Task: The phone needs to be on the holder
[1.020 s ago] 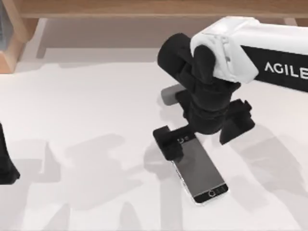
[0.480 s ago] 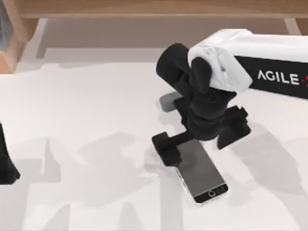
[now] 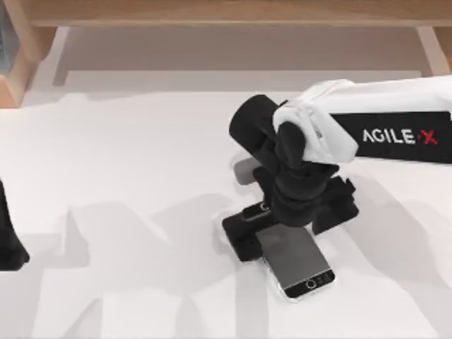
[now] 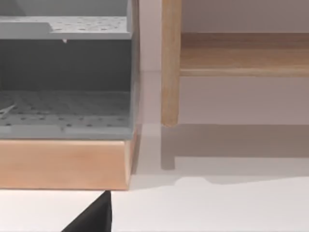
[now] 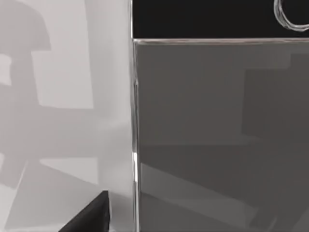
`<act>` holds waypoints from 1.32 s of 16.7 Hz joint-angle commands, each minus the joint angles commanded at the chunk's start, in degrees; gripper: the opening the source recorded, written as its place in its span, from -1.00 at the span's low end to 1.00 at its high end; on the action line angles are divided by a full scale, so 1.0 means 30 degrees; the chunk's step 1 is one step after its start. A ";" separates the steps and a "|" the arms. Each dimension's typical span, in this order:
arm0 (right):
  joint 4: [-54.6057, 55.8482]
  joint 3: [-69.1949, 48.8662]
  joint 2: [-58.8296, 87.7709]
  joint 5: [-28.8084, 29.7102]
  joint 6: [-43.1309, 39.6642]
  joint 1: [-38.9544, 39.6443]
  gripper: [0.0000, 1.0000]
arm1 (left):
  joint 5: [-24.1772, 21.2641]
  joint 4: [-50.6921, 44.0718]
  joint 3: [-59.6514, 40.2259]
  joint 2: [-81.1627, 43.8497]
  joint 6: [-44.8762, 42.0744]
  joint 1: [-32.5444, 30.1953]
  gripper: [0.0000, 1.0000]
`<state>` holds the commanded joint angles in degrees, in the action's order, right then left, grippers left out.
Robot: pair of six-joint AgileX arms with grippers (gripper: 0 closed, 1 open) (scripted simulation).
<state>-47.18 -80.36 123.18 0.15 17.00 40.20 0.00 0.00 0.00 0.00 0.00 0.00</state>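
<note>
One arm is at work: the right gripper [image 3: 282,222] hangs low over the phone [image 3: 296,261], which lies flat, screen up, on the white desk [image 3: 127,176]. The phone's long axis runs on a slant, its far end tucked beneath the gripper and its near end, with the round button, pointing away toward the desk's front and slightly to the top view's right. One black finger [image 3: 244,236] stands just beside the phone's left long edge, and the other seems to be across the phone on its right, so the fingers look spread astride the short width, not closed on it. In the right wrist view the phone [image 5: 217,135] sits very close, its silver edge running straight through the picture. Judging from this, the coming move turns on closing across the width. A grey shape just behind the gripper may be the holder; I cannot tell. The left gripper [image 3: 8,244] is parked well away from the phone, at the desk's left edge.
</note>
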 joint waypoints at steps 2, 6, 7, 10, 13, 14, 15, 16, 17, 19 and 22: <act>0.0000 0.0000 0.0000 0.0000 0.0000 0.0000 1.00 | 0.0000 0.0000 0.0000 0.0000 0.0000 0.0000 1.00; 0.0000 0.0000 0.0000 0.0000 0.0000 0.0000 0.40 | 0.0000 0.0000 0.0000 0.0000 0.0000 0.0000 1.00; 0.0000 0.0000 0.0000 0.0000 0.0000 0.0000 0.25 | 0.0000 0.0000 0.0000 0.0000 0.0000 0.0000 1.00; 0.0000 0.0000 0.0000 0.0000 0.0000 0.0000 -0.21 | 0.0000 0.0000 0.0000 0.0000 0.0000 0.0000 1.00; 0.0000 0.0000 0.0000 0.0000 0.0000 0.0000 -0.66 | 0.0000 0.0000 0.0000 0.0000 0.0000 0.0000 1.00; 0.0000 0.0000 0.0000 0.0000 0.0000 0.0000 -0.81 | 0.0000 0.0000 0.0000 0.0000 0.0000 0.0000 1.00; 0.0000 0.0000 0.0000 0.0000 0.0000 0.0000 -0.96 | 0.0000 0.0000 0.0000 0.0000 0.0000 0.0000 1.00; 0.0000 0.0000 0.0000 0.0000 0.0000 0.0000 -1.00 | 0.0000 0.0000 0.0000 0.0000 0.0000 0.0000 1.00; 0.0000 0.0000 0.0000 0.0000 0.0000 0.0000 -1.00 | 0.0000 0.0000 0.0000 0.0000 0.0000 0.0000 1.00; 0.0000 0.0000 0.0000 0.0000 0.0000 0.0000 -1.00 | 0.0000 0.0000 0.0000 0.0000 0.0000 0.0000 1.00; 0.0000 0.0000 0.0000 0.0000 0.0000 0.0000 -1.00 | 0.0000 0.0000 0.0000 0.0000 0.0000 0.0000 1.00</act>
<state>-47.18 -80.36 123.18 0.15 17.00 40.20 0.00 0.00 0.00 0.00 0.00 0.00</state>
